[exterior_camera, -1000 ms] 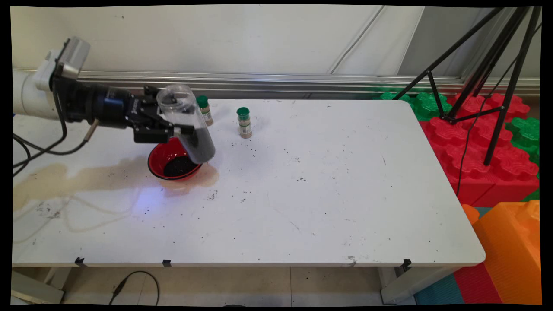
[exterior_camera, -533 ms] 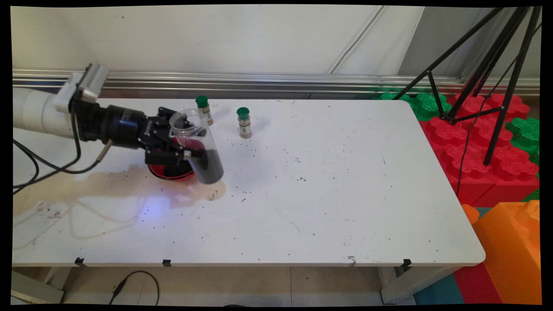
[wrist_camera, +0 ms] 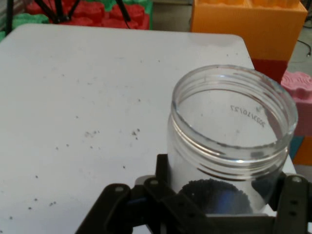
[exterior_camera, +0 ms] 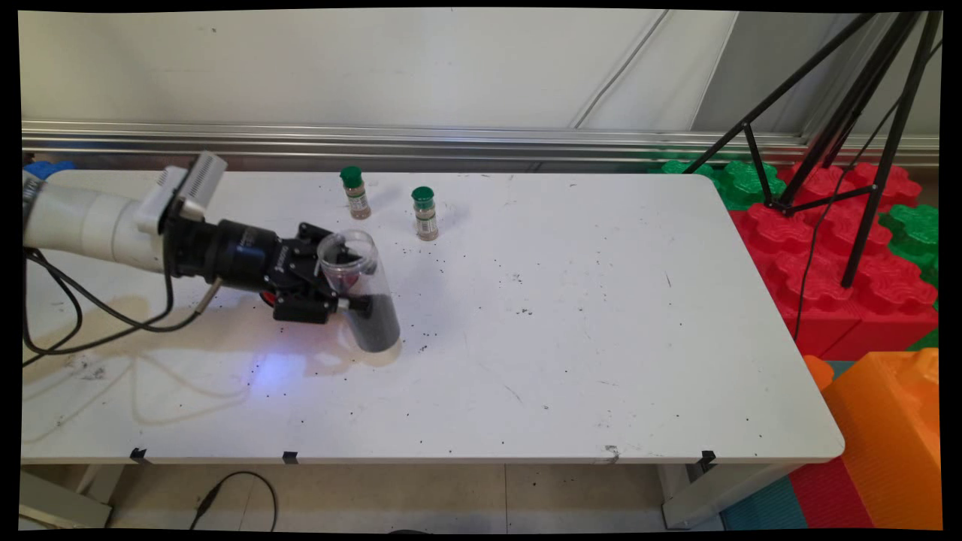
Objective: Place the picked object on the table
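Observation:
My gripper is shut on a clear plastic jar with dark grains in its lower half. The jar leans slightly, mouth up and to the left, and its base is at or just above the white table. In the hand view the jar stands between my fingers, its open mouth facing the camera and grains on the bottom. A red bowl is almost wholly hidden behind my hand; only a red sliver shows. Two small green-capped spice bottles stand farther back.
Dark grains lie scattered over the table, and my arm's brownish shadow spreads at the left. A black tripod stands on red and green foam blocks to the right. An orange block sits at the near right corner.
My arm has come down and toward the near right with the jar. The jar went from tilted over the red bowl to low at the table, right of the bowl.

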You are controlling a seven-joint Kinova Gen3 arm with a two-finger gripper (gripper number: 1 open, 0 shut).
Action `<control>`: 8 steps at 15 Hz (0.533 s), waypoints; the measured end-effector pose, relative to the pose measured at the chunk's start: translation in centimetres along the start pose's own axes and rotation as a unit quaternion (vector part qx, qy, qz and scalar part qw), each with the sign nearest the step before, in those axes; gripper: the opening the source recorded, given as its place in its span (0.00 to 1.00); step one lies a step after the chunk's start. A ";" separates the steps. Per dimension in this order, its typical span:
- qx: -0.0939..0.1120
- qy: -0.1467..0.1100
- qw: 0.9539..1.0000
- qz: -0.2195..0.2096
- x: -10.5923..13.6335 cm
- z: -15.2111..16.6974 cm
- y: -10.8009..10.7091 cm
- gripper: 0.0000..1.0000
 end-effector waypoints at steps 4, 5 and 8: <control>-0.010 -0.008 1.000 -0.001 -1.4 1.0 0.0 0.00; -0.012 -0.010 1.000 -0.001 -1.7 1.2 0.0 0.00; -0.018 -0.016 1.000 -0.001 -2.5 1.8 0.0 0.00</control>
